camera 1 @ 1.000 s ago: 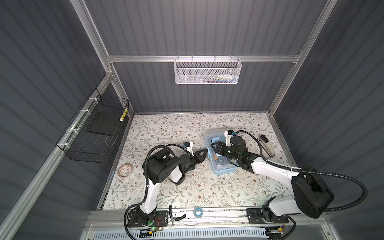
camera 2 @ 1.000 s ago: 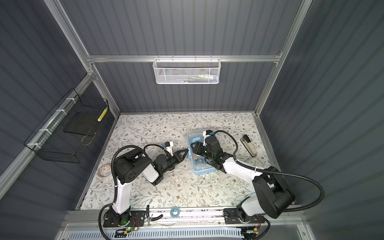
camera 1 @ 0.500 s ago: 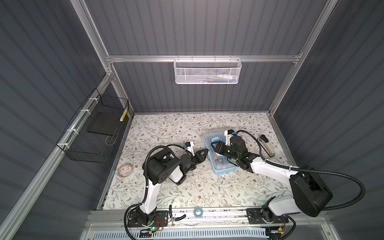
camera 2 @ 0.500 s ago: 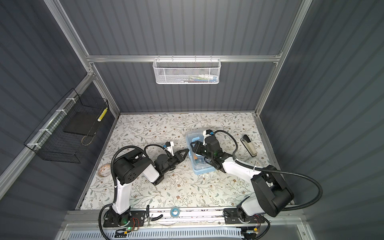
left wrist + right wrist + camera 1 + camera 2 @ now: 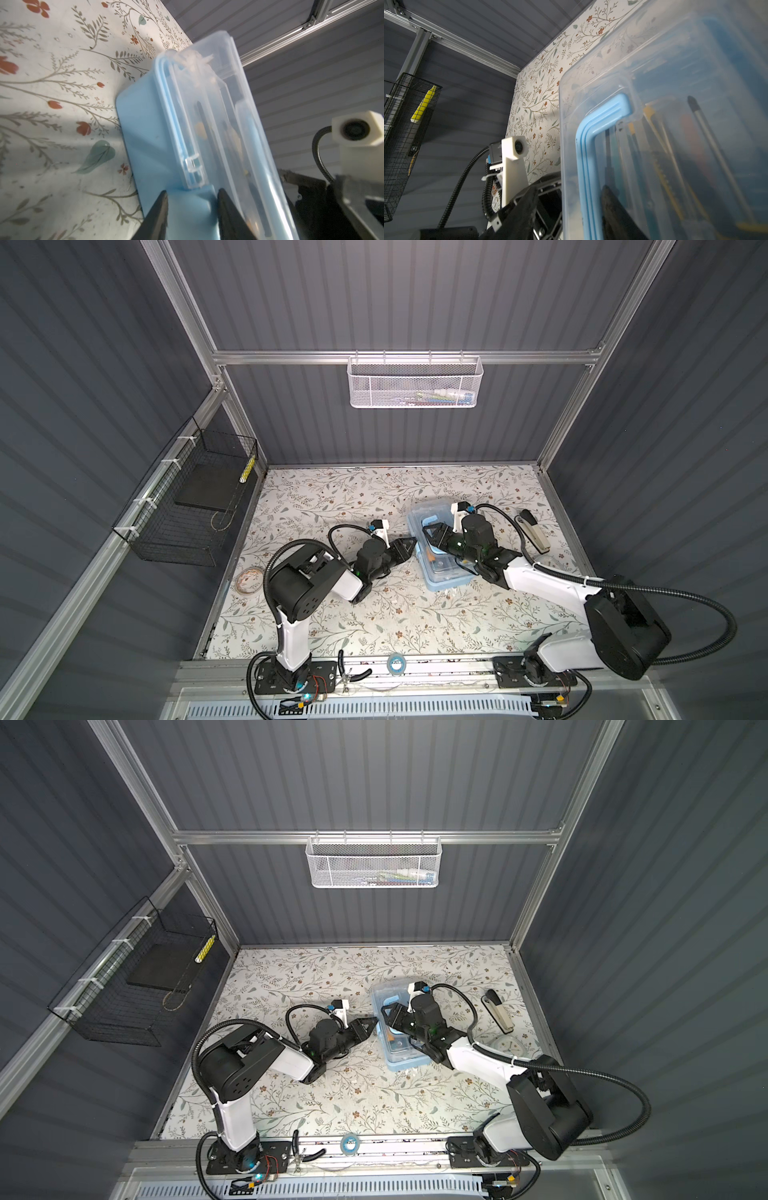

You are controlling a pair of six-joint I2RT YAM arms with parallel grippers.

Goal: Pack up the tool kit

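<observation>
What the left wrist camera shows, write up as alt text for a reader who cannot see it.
Close-up of the light-blue tool kit with its clear lid down, lying on a floral table; the left gripper straddles the blue side latch, grip unclear. The other arm's white wrist camera shows at one edge.

A white mesh basket hangs on the back wall, a black wire basket on the left wall. On the bench, a stapler lies near the right edge, a tape roll at the left edge.
</observation>
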